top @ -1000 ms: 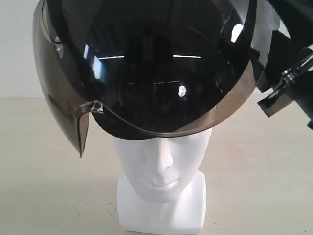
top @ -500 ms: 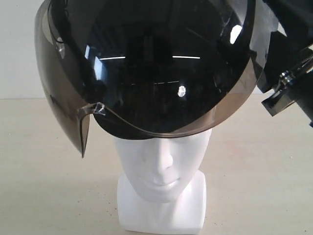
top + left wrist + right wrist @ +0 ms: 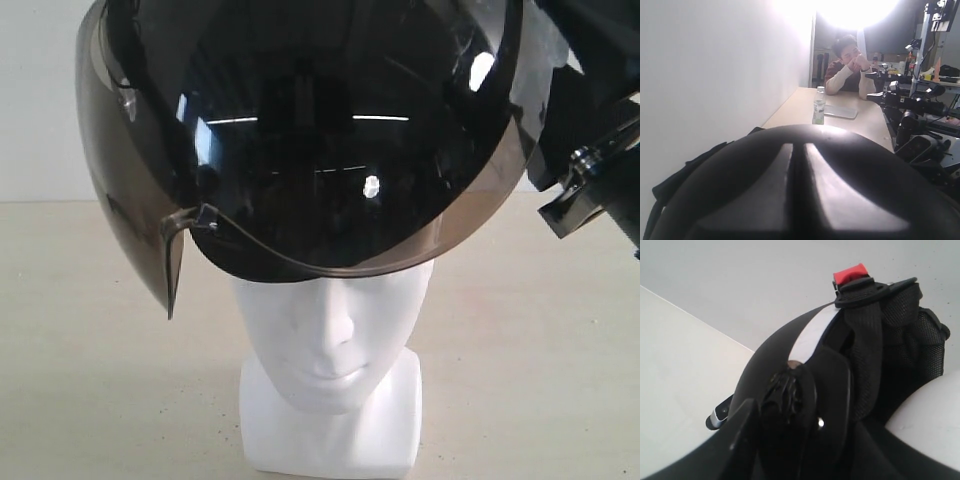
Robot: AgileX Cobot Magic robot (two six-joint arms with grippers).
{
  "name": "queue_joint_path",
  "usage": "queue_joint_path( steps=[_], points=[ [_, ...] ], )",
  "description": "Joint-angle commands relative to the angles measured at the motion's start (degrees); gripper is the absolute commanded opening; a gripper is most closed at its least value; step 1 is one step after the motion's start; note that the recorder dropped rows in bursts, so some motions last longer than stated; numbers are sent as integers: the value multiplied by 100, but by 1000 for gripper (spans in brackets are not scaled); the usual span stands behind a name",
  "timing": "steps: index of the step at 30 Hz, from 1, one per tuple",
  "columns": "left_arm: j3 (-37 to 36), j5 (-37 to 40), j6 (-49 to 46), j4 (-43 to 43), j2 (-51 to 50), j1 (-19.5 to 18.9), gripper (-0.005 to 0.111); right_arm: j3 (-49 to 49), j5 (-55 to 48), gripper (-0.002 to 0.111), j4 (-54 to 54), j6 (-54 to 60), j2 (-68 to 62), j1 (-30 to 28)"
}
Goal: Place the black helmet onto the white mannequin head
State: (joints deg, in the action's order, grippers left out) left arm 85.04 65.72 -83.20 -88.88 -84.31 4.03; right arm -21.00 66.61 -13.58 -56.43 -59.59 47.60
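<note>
The black helmet (image 3: 330,130) hangs low over the white mannequin head (image 3: 330,330). Its smoky visor (image 3: 130,220) hides the forehead and eyes; nose, lips and neck base show below. My right gripper (image 3: 585,185) reaches in at the helmet's right side. In the right wrist view that gripper (image 3: 790,425) is shut on the helmet's rim (image 3: 790,340), beside the padded lining and the strap with a red buckle (image 3: 850,274). A patch of the white head (image 3: 925,425) shows under the rim. The helmet's shell (image 3: 800,190) fills the left wrist view's foreground behind the left gripper's blurred fingers.
The head stands on a tan table (image 3: 80,380) before a white wall. In the left wrist view a water bottle (image 3: 819,110) stands further along the table, a seated person (image 3: 845,65) is at its far end, and black arm hardware (image 3: 910,105) lies beside it.
The helmet and the right arm have drifted slightly to the right. The mannequin head has not moved.
</note>
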Motion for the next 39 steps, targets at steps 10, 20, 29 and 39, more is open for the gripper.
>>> queue_joint_path(
  steps=[10, 20, 29, 39],
  points=[
    [-35, -30, 2, 681, -202, 471, 4, 29, 335, 0, -490, 733, 104, -75],
    [-112, 9, 2, 694, -298, 471, 4, 29, 335, 0, -545, 951, 104, -75],
    [-202, 9, -39, 707, -298, 471, 4, 29, 335, 0, -545, 1031, 104, -75],
    [-202, 9, -39, 707, -298, 471, 4, 29, 335, 0, -545, 1207, 104, -75]
  ],
)
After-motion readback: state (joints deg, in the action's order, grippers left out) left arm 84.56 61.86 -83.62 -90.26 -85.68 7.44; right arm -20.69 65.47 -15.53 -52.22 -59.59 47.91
